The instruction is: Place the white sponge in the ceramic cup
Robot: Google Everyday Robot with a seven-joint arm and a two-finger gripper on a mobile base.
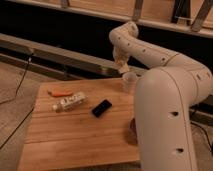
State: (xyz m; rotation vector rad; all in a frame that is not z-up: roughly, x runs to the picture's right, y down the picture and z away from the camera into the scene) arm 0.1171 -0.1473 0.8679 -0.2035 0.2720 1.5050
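My gripper [121, 65] hangs from the white arm over the table's far edge, just above and slightly left of the ceramic cup [129, 82]. The cup is small, whitish and upright near the table's back right. The gripper is shut on the white sponge [121, 63], a small cream block at its tip, held clear of the cup's rim.
On the wooden table [75, 135] lie a small labelled bottle with a white cap [70, 101], a black phone-like slab [102, 107] and an orange item [61, 93]. A dark bowl [132, 126] shows partly behind my arm's big white link [165, 120] at the right.
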